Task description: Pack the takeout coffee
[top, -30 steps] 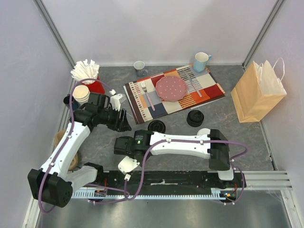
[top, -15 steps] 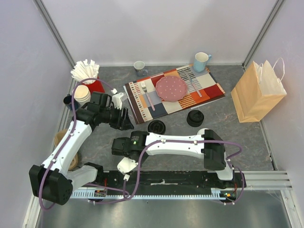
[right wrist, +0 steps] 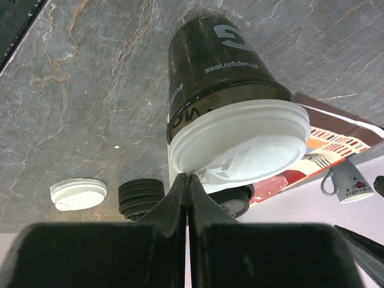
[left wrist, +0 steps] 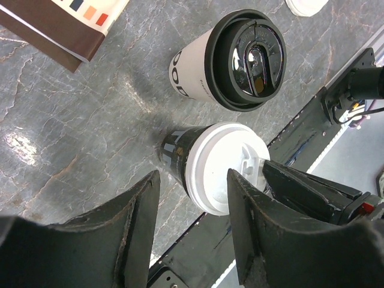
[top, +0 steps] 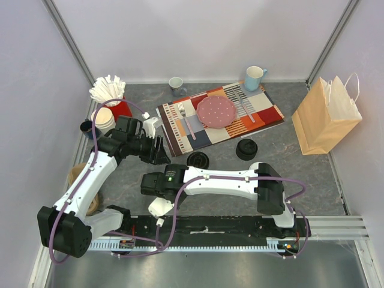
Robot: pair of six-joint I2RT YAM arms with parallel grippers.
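**Desk:** What have you got, starting from the left?

**Operator:** In the far left corner of the tabletop I see a red holder (top: 123, 110) stuffed with white sticks. A stack of lidless paper cups (top: 103, 119) sits just in front of it. My left gripper (left wrist: 193, 180) hangs over the left half of the tabletop. Its fingers (left wrist: 135, 228) are partly spread with nothing between them, and through the gap I look down onto the black cup (left wrist: 210, 165).

**Desk:** Where does the coffee stand?

**Operator:** Both cups are upright, left of the middle. The black cup, with its white lid, is close to the near edge. The cream cup (left wrist: 228, 60), with its black lid, is just beyond it, toward the near left corner of the placemat (top: 264, 117). I cannot tell whether the two touch.

**Desk:** And your right side?

**Operator:** The right gripper (right wrist: 189, 180) is closed tight on nothing, with its tips right at the rim of the white lid.

**Desk:** Further right?

**Operator:** On the placemat there is a pink plate (top: 216, 111) with a fork (top: 186, 120) beside it. A grey mug (top: 176, 84) and a blue mug (top: 254, 77) stand along the far edge. A stack of black lids (top: 246, 149) sits just in front of the placemat, with a loose white lid (right wrist: 78, 195) beside it. The brown paper bag (top: 324, 120) stands open at the right edge.
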